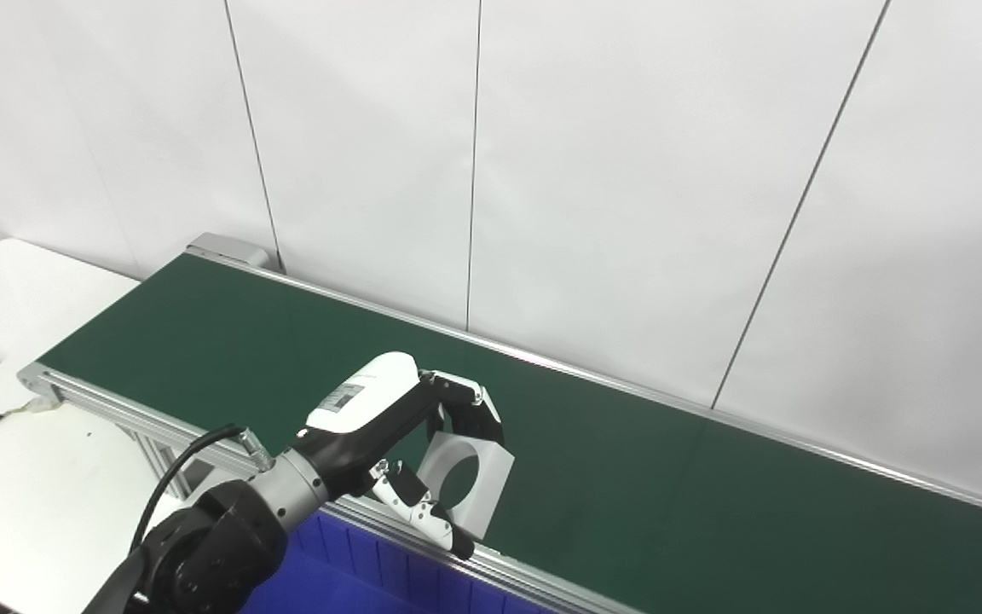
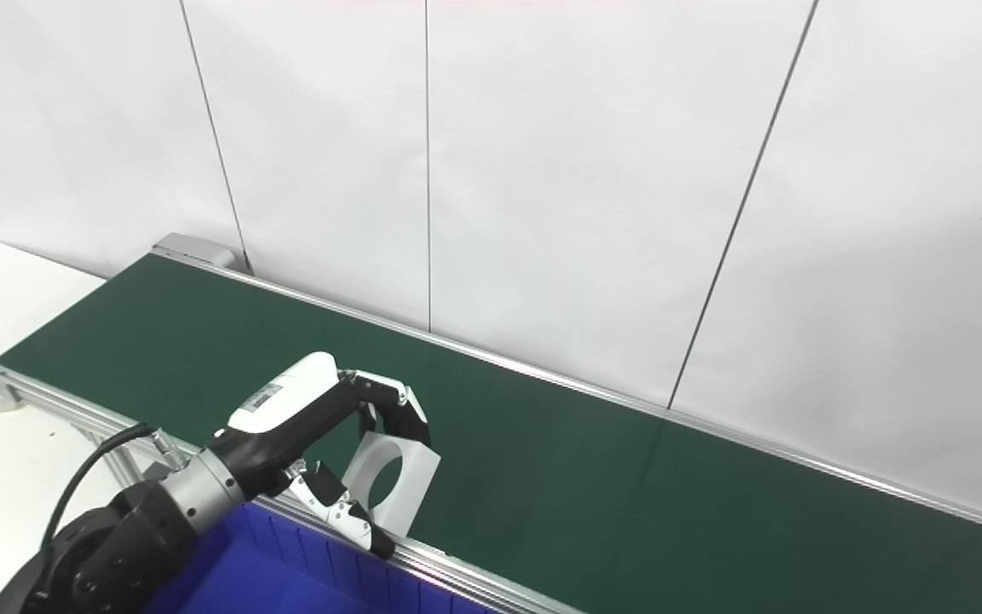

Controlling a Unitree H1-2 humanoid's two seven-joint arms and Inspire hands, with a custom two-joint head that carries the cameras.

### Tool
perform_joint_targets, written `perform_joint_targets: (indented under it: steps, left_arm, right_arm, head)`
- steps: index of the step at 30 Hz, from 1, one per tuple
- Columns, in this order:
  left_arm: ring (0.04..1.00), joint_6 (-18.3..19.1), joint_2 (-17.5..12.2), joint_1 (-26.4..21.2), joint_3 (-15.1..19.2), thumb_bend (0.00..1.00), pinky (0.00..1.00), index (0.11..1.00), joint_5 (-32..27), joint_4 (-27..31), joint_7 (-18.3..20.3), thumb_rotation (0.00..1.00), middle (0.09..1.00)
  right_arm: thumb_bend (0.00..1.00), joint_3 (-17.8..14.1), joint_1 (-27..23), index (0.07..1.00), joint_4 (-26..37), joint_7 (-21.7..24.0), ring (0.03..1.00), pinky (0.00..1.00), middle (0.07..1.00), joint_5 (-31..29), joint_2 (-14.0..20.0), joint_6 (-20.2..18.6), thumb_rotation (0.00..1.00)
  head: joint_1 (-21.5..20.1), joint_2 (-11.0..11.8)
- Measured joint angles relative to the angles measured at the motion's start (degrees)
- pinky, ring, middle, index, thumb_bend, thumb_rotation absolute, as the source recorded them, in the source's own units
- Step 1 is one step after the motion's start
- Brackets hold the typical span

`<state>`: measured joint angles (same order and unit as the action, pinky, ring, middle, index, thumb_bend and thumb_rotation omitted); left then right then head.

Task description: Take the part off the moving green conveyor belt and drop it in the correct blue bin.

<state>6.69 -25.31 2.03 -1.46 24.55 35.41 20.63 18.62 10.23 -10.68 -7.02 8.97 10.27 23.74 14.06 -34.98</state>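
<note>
A long green belt (image 1: 227,341) runs from the upper left of the frame down to the lower right, with a silver rail along each side; behind it stands a plain white wall (image 1: 627,170). The left hand (image 1: 406,443) comes in from the lower left corner on a black and silver arm; its fingers (image 1: 465,409) curl over the top of a white square part (image 1: 465,473) with a round hole in the middle, and its thumb (image 1: 423,512) reaches under the near side, so the hand is grasping the part. The part sits tilted at the near edge of the belt, low in the middle left of the frame; I cannot tell if it is lifted off the belt or touching it. A blue bin (image 2: 286,571) shows at the bottom edge, just below the near rail and the hand; a white table (image 1: 22,477) lies at the left. The right hand is not in the picture.
</note>
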Motion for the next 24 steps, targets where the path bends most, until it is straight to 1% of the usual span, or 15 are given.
perform_joint_targets:
  steps: [2, 3, 4, 5, 6, 8, 11, 13, 15, 17, 18, 21, 24]
  left_arm:
    - [0.429, -0.01, -0.03, 0.45, 0.09, 0.50, 0.39, 0.510, -0.36, 0.60, 0.18, 0.00, 0.483]
    - [0.433, -0.02, -0.08, 0.83, 0.31, 0.50, 0.39, 0.507, -1.20, 0.58, 0.19, 0.00, 0.483]
    - [0.431, -0.06, -0.15, 1.35, 0.43, 0.50, 0.40, 0.507, -1.68, 0.57, 0.23, 0.00, 0.483]
    - [0.430, -0.06, -0.21, 1.93, 0.52, 0.50, 0.40, 0.506, -2.48, 0.57, 0.30, 0.00, 0.483]
    - [0.430, -0.06, -0.22, 2.53, 0.60, 0.50, 0.40, 0.506, -2.81, 0.61, 0.57, 0.00, 0.483]
    - [0.429, -0.03, -0.23, 3.99, 0.70, 0.50, 0.40, 0.505, -3.84, 0.61, 0.93, 0.00, 0.483]
    - [0.430, 0.47, -0.23, 5.56, 0.74, 0.50, 0.40, 0.504, -5.52, 0.68, 1.44, 0.00, 0.482]
    - [0.430, 1.40, -0.23, 6.18, 0.73, 0.50, 0.40, 0.504, -6.27, 1.05, 1.97, 0.00, 0.481]
    - [0.428, 1.77, -0.20, 6.70, 0.74, 0.50, 0.39, 0.506, -7.13, 1.29, 2.05, 0.00, 0.476]
    - [0.435, 1.93, 0.00, 7.05, 0.87, 0.50, 0.40, 0.502, -8.77, 1.38, 2.04, 0.00, 0.476]
    - [0.441, 1.97, 0.18, 7.30, 0.96, 0.50, 0.40, 0.498, -9.41, 1.41, 2.04, 0.00, 0.479]
    - [0.447, 2.00, 0.97, 8.27, 1.06, 0.50, 0.40, 0.491, -11.35, 1.38, 1.98, 0.00, 0.485]
    - [0.445, 1.93, 1.85, 9.47, 1.03, 0.50, 0.39, 0.492, -12.47, 0.95, 1.91, 0.00, 0.484]
  right_arm:
    - [0.61, -0.33, 0.43, 0.848, 0.79, 0.14, 0.677, 0.60, 0.751, 0.04, 0.00, 0.00, 0.56]
    - [0.62, -0.44, 0.52, 0.848, 1.20, 0.37, 0.677, 0.60, 0.751, 0.04, -0.01, 0.00, 0.56]
    - [0.62, -0.59, 0.57, 0.847, 1.41, 0.62, 0.678, 0.60, 0.752, 0.04, -0.02, 0.00, 0.56]
    - [0.63, -0.81, 0.64, 0.846, 1.58, 0.82, 0.679, 0.60, 0.752, 0.04, -0.04, 0.00, 0.56]
    - [0.63, -1.10, 0.75, 0.845, 1.76, 1.20, 0.676, 0.60, 0.750, 0.05, -0.07, 0.00, 0.56]
    - [0.64, -1.73, 0.98, 0.843, 2.28, 1.83, 0.674, 0.60, 0.749, 0.09, -0.16, 0.00, 0.57]
    - [0.65, -2.70, 1.04, 0.841, 3.45, 2.70, 0.672, 0.60, 0.747, 0.40, -0.46, 0.00, 0.58]
    - [0.65, -3.09, 1.04, 0.840, 3.93, 3.45, 0.672, 0.60, 0.746, 0.37, -0.60, -0.01, 0.58]
    - [0.65, -3.53, 1.11, 0.838, 4.51, 4.36, 0.670, 0.60, 0.745, 0.17, -0.73, -0.02, 0.58]
    - [0.66, -4.01, 1.14, 0.837, 5.31, 5.19, 0.668, 0.60, 0.744, -0.21, -0.83, -0.07, 0.58]
    - [0.66, -4.28, 1.14, 0.838, 5.63, 5.46, 0.668, 0.59, 0.744, -0.36, -0.89, -0.10, 0.58]
    - [0.67, -5.03, 1.21, 0.840, 6.22, 6.25, 0.669, 0.59, 0.744, -0.46, -0.91, -0.40, 0.59]
    - [0.67, -5.59, 1.60, 0.839, 7.39, 6.95, 0.670, 0.60, 0.745, -0.64, -0.99, -0.86, 0.59]
  head:
    - [-0.88, -1.66]
    - [-0.88, -1.67]
    - [-1.14, -2.63]
    - [-1.14, -2.64]
    - [-1.49, -3.68]
    - [-1.49, -3.69]
    - [-1.93, -6.41]
    - [-1.85, -6.50]
    - [-1.58, -8.34]
    - [-1.58, -8.44]
    - [-1.50, -8.87]
    - [-1.23, -9.66]
    - [-1.14, -9.93]
